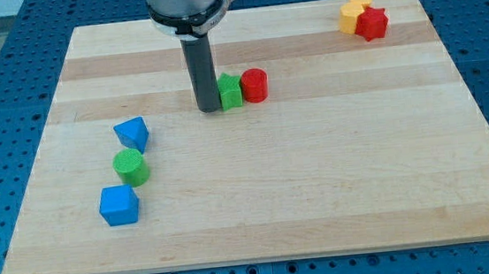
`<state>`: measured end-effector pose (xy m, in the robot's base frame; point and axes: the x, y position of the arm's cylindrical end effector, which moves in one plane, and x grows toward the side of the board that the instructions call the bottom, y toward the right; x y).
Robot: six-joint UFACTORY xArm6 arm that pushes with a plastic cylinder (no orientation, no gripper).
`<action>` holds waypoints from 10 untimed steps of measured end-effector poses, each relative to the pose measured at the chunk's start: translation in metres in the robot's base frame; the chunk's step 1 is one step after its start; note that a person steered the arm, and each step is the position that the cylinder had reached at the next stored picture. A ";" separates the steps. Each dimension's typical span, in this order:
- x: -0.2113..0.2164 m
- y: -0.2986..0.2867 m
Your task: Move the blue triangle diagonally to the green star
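The blue triangle (pixel 131 133) lies at the view's left on the wooden board (pixel 319 175). The green star (pixel 231 91) sits near the top middle, touching a red cylinder (pixel 254 85) on its right. My tip (pixel 209 109) stands right beside the green star's left side, touching or nearly touching it. The tip is well to the right of and above the blue triangle.
A green cylinder (pixel 130 167) sits just below the blue triangle, and a blue cube (pixel 118 206) below that. At the top right corner a yellow block (pixel 354 12) touches a red star-shaped block (pixel 371 24).
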<state>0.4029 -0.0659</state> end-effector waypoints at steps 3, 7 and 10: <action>0.013 -0.159; 0.066 -0.059; 0.093 -0.016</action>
<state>0.4960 -0.0820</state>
